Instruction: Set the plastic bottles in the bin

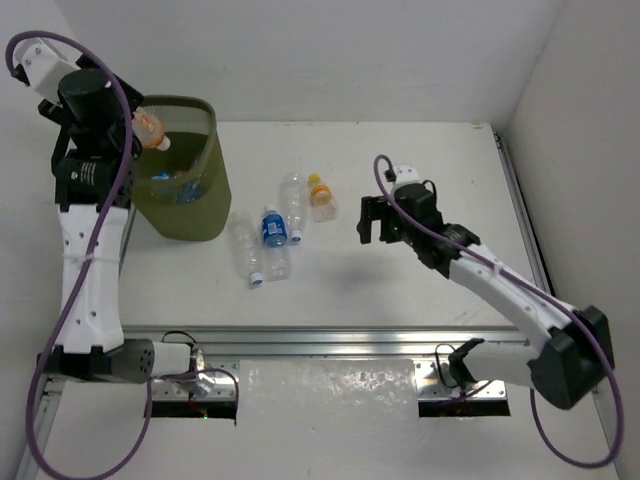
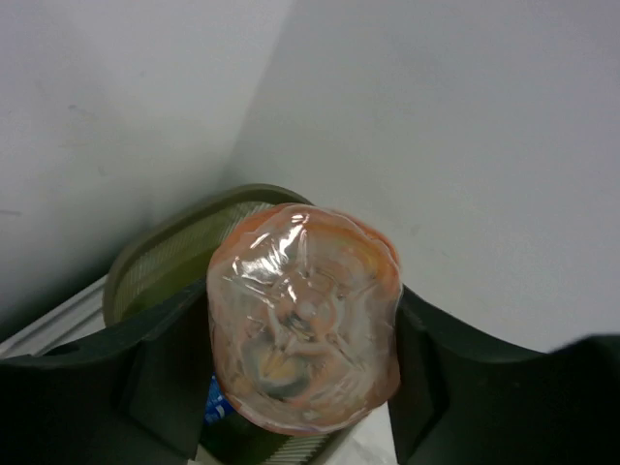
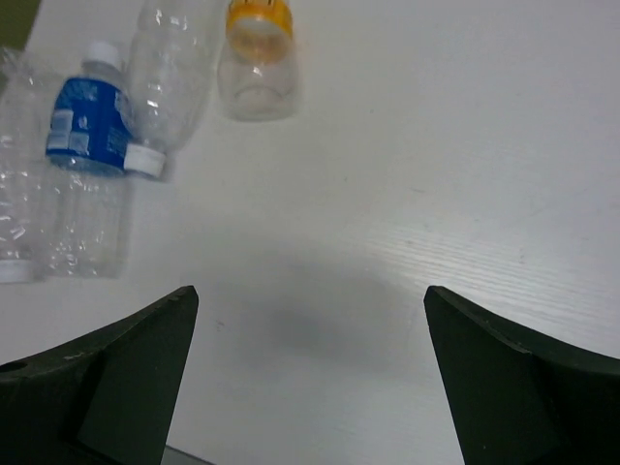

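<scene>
My left gripper [image 1: 140, 128] is opening around an orange bottle [image 1: 150, 129] over the rim of the olive-green bin [image 1: 205, 205] at the far left. In the left wrist view the bottle's base [image 2: 304, 315] fills the gap between the fingers, with the bin's rim [image 2: 160, 244] behind it. Bottles lie inside the bin. Several bottles lie on the table: a blue-labelled one [image 1: 273, 228], clear ones [image 1: 293, 195], and a small orange-capped one [image 1: 321, 196]. My right gripper [image 1: 372, 222] is open and empty above the table, right of them. The right wrist view shows the blue-labelled bottle [image 3: 89, 124] and the orange-capped one [image 3: 258, 53].
The white table [image 1: 420, 160] runs to walls at the back and right. A metal rail [image 1: 330, 340] lines the near edge.
</scene>
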`<state>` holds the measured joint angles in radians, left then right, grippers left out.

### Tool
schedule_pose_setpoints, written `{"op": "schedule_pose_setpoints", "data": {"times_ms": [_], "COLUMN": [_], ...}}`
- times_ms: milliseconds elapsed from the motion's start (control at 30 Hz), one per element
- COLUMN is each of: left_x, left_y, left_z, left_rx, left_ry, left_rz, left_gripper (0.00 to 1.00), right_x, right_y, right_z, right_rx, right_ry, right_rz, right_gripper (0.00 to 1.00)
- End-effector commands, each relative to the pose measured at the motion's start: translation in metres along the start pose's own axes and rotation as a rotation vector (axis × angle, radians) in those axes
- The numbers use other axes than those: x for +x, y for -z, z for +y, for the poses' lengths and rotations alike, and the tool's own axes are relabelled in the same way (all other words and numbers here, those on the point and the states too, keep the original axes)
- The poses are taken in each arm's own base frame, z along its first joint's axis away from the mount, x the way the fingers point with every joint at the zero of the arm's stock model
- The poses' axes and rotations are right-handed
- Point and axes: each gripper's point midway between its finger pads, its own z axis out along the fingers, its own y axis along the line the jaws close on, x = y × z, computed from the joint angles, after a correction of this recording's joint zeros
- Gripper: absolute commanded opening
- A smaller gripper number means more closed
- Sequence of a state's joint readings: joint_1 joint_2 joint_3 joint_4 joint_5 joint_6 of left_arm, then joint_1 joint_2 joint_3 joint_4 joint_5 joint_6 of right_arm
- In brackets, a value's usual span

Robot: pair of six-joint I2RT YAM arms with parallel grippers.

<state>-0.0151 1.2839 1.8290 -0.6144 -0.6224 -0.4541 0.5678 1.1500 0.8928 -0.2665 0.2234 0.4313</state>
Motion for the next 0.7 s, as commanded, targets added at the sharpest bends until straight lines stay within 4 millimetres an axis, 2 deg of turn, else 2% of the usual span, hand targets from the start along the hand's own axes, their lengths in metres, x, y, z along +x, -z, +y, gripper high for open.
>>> {"op": "schedule_pose_setpoints", "data": {"times_ms": [0,33,67,100,133,167,200,233,267,300,333,367,433,467,567,633,667], "left_x": [0.022,0.036,0.046,0.054,0.059,0.065,0.064,0.063,0.061,0.060,0.054,0.055,0.048,0.044,0.039,0.041,0.041], "left_y": [-0.045,-0.057,-0.062,-0.066,-0.071,-0.071,-0.069,-0.067,-0.065,-0.062,-0.056,-0.052,-0.040,-0.034,-0.021,-0.010,-0.005], "left_z": [0.032,0.033,0.031,0.032,0.036,0.034,0.032,0.031,0.032,0.035,0.035,0.032,0.020,0.017,0.003,-0.010,-0.018], "left_rx": [-0.128,-0.127,-0.106,-0.106,-0.105,-0.077,-0.064,-0.050,-0.048,-0.053,-0.047,-0.025,0.048,0.070,0.150,0.236,0.283], "left_ry": [-0.089,-0.105,-0.105,-0.098,-0.093,-0.091,-0.094,-0.103,-0.116,-0.136,-0.138,-0.139,-0.122,-0.111,-0.095,-0.084,-0.076], "left_rz": [0.030,0.064,0.097,0.125,0.144,0.172,0.172,0.175,0.175,0.177,0.167,0.174,0.171,0.171,0.189,0.219,0.226], "left_gripper": [0.60,0.79,0.84,0.88,0.95,1.00,1.00,1.00,1.00,1.00,1.00,1.00,1.00,1.00,1.00,1.00,1.00], "right_x": [-0.017,-0.007,-0.012,-0.029,-0.032,-0.009,-0.035,-0.038,-0.008,-0.036,-0.037,-0.032,-0.021,-0.020,0.001,0.009,0.023], "right_y": [-0.025,-0.046,-0.059,-0.069,-0.083,-0.112,-0.125,-0.139,-0.167,-0.179,-0.191,-0.214,-0.231,-0.249,-0.265,-0.267,-0.267], "right_z": [0.033,0.035,0.036,0.042,0.043,0.042,0.050,0.052,0.047,0.056,0.057,0.057,0.054,0.055,0.053,0.050,0.046], "right_rx": [-0.154,-0.155,-0.165,-0.182,-0.179,-0.178,-0.195,-0.196,-0.180,-0.197,-0.200,-0.196,-0.196,-0.195,-0.193,-0.185,-0.180], "right_ry": [-0.044,-0.030,-0.031,-0.028,-0.011,0.005,0.033,0.047,0.059,0.067,0.089,0.097,0.112,0.117,0.119,0.124,0.123], "right_rz": [-0.015,0.027,0.020,0.002,0.015,0.097,0.060,0.070,0.169,0.129,0.143,0.181,0.243,0.254,0.307,0.320,0.345], "right_gripper": [0.99,0.99,0.99,0.99,0.99,0.99,0.99,0.99,0.99,0.99,0.99,0.99,0.98,0.98,0.94,0.89,0.87]}}
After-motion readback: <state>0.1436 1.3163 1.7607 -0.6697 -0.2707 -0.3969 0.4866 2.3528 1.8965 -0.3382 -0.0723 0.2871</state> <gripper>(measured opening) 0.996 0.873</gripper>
